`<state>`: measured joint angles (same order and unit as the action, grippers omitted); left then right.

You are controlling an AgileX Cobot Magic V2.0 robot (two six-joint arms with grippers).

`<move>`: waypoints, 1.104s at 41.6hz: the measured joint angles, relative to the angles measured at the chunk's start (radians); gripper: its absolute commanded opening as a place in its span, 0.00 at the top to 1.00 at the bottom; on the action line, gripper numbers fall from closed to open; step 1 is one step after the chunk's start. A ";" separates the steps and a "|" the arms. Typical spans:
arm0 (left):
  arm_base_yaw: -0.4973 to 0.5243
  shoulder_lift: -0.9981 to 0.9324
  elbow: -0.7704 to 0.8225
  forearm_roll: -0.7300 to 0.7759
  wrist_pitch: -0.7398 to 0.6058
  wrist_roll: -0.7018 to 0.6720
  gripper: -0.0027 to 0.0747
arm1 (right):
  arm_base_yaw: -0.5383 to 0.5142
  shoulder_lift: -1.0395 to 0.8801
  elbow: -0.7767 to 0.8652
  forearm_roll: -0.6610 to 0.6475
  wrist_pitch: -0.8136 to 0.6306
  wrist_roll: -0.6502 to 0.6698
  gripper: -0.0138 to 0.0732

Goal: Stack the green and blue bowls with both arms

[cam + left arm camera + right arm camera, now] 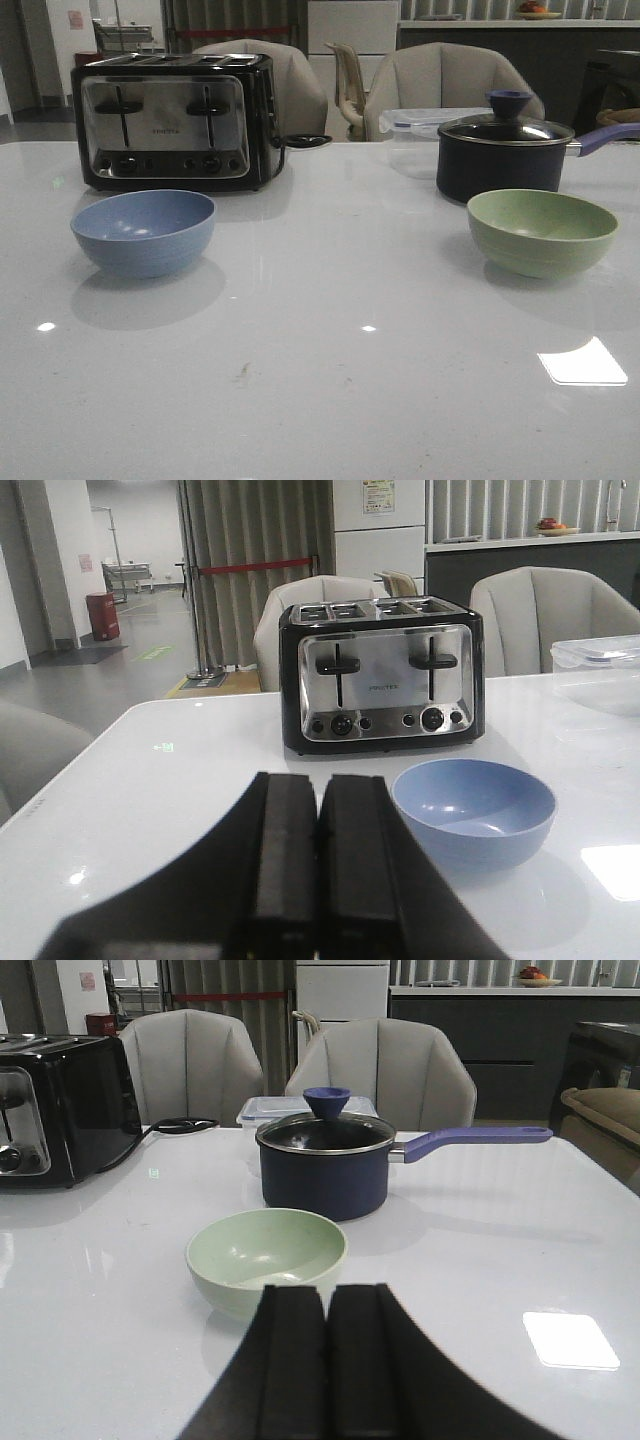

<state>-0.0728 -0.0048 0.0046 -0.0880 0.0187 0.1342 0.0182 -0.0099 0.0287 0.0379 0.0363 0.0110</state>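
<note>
Both arms' jaws slightly open, empty; blue bowl [143,231] & green bowl [541,231] sit well apart on counter [330,380].

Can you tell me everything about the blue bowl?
The blue bowl is round, dusty blue and matte, with faint ridges outside. It stands upright and empty on the white table, in front of the toaster on the robot's left side. Nothing touches it but the table. The left gripper, slightly open, is near it but apart.

We note 2 pale upholstered chairs [440,85] behind the glossy white table [320,400]; grey curtains [255,570], dark counter [500,45] beyond.
</note>
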 measured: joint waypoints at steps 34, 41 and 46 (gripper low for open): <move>0.000 0.000 0.000 0.000 0.000 0.000 0.84 | 0.000 0.000 0.000 0.000 0.000 0.000 0.80; 0.000 0.000 0.000 0.000 -0.004 0.000 0.84 | 0.000 0.000 0.000 0.000 -0.025 0.000 0.80; 0.000 0.000 -0.002 -0.003 -0.053 0.000 0.84 | 0.000 0.000 -0.009 0.000 -0.066 0.000 0.80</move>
<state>-0.0728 -0.0048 0.0023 -0.0914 -0.0341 0.1342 0.0182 -0.0099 0.0192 0.0379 -0.0294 0.0110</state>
